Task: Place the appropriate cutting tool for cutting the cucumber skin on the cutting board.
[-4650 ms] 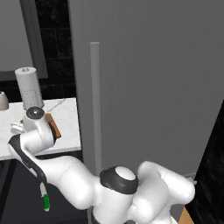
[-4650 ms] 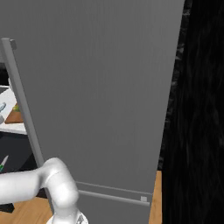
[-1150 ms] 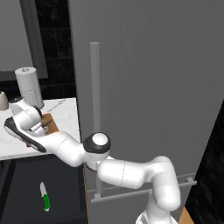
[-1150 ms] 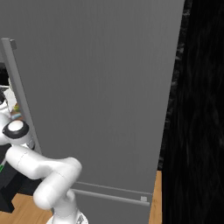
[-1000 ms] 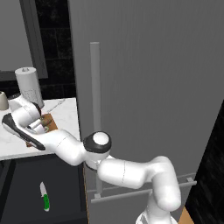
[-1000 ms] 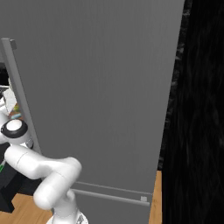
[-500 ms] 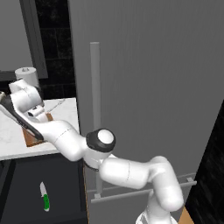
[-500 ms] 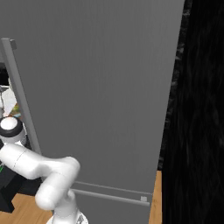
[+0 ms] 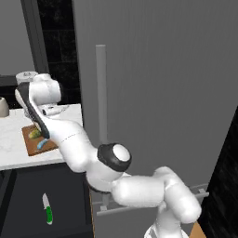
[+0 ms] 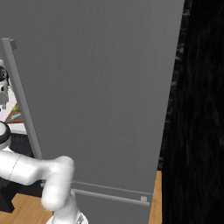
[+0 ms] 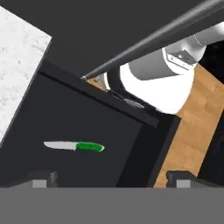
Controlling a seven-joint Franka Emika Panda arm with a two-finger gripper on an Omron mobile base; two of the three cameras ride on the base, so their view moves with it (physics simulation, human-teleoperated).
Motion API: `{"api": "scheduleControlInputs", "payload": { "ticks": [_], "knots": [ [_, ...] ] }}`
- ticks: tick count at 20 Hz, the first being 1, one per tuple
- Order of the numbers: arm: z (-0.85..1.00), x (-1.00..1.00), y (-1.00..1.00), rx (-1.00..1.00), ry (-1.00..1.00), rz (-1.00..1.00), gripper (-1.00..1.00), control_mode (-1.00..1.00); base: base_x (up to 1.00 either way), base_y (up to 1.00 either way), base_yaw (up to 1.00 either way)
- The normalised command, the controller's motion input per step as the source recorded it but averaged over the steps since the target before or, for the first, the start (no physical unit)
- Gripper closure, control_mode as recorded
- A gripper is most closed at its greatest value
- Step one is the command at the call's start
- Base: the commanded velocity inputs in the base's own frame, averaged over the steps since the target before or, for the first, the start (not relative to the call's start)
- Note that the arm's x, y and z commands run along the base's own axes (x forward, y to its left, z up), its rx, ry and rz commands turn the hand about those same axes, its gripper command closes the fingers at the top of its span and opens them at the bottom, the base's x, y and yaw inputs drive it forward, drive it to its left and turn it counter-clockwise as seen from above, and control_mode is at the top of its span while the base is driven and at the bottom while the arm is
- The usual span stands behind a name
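Observation:
The reddish-brown cutting board [image 9: 32, 148] lies on the white counter in the left base view. On it rest the yellow-green cucumber [image 9: 33, 134] and, just in front of it, the light-blue cutting tool [image 9: 42, 145]. Above the board hangs my white hand [image 9: 44, 90], clear of both. In the hand view my gripper [image 11: 113, 177] is open, with nothing between its fingertips [image 11: 43, 177]. Below it, in the dark open drawer, lies a white-bladed knife with a green handle [image 11: 74, 146], also seen in the left base view as the knife [image 9: 46, 210].
A tall grey fridge [image 9: 162, 83] with a vertical bar handle [image 9: 101, 107] stands right of the marble counter [image 9: 14, 155]. A pale canister [image 9: 25, 76] and a small cup [image 9: 3, 108] sit at the counter's back. The dark drawer [image 9: 28, 209] stands open below. The floor [image 11: 197, 127] is wood.
My hand has risen from just over the cutting board to well above it. The light-blue tool and the cucumber, covered before, now show on the board.

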Motion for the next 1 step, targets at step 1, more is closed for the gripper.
{"api": "scheduleControlInputs", "payload": {
  "ticks": [1],
  "knots": [
    [0.33, -0.94, -0.51, 0.12, -0.07, -0.22, -1.0, -1.0, 0.0, 0.0, 0.0]
  ]
}}
